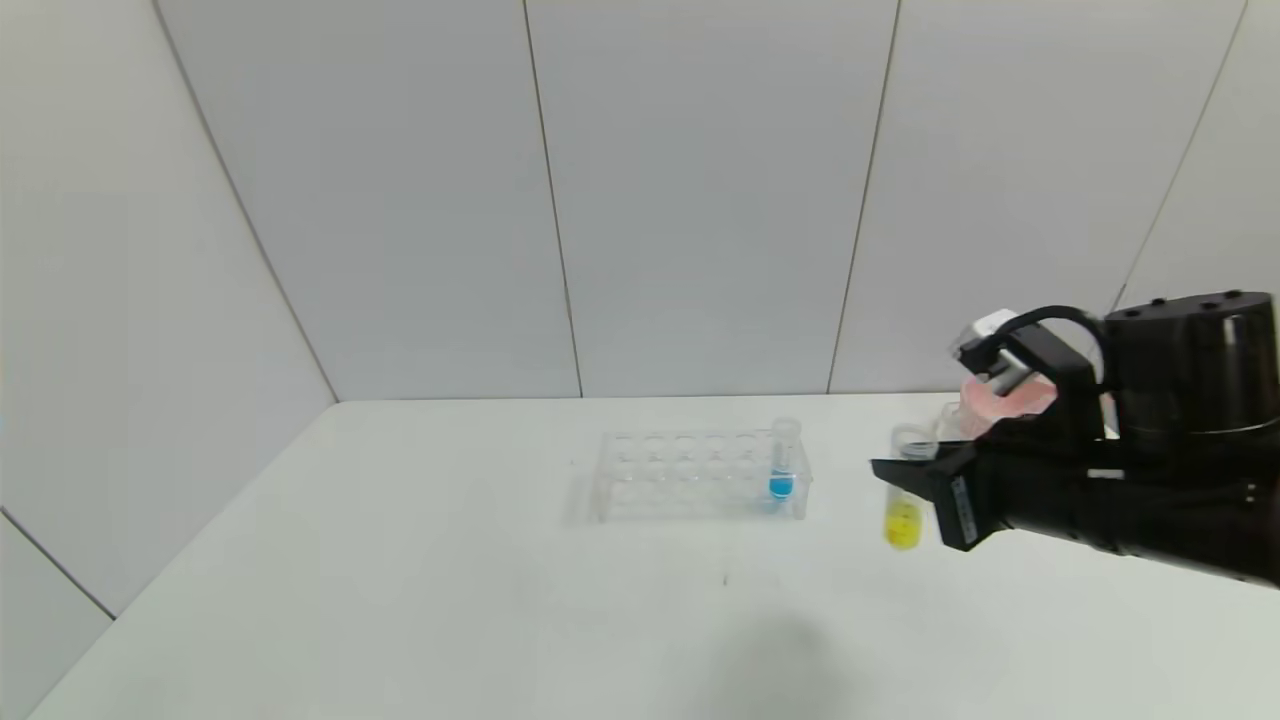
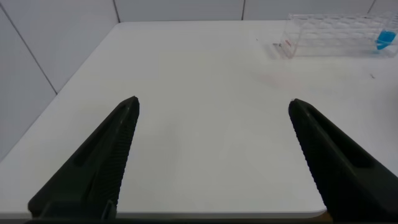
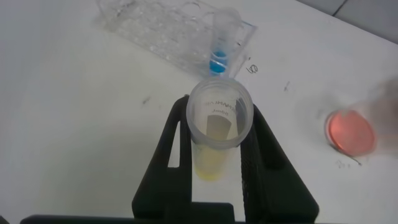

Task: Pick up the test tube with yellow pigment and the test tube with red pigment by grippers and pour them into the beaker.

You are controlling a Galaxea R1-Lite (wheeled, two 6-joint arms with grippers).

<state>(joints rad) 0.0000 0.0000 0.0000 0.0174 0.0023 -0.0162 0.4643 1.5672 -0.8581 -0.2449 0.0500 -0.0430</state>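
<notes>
Gripping yellow tube (image 3: 219,124) upright, right tool (image 3: 217,165) part-closed.

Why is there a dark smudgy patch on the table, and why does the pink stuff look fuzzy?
Head view: the soft dark patch on the table is a shadow, probably the arm's. Right wrist view: the pink-red beaker sits beyond the focus and blurs, while the yellow test tube in the right gripper is fairly sharp.

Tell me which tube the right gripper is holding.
The yellow-tipped test tube, upright between the right gripper fingers. The blue-tipped tube stands in the clear rack.
</notes>
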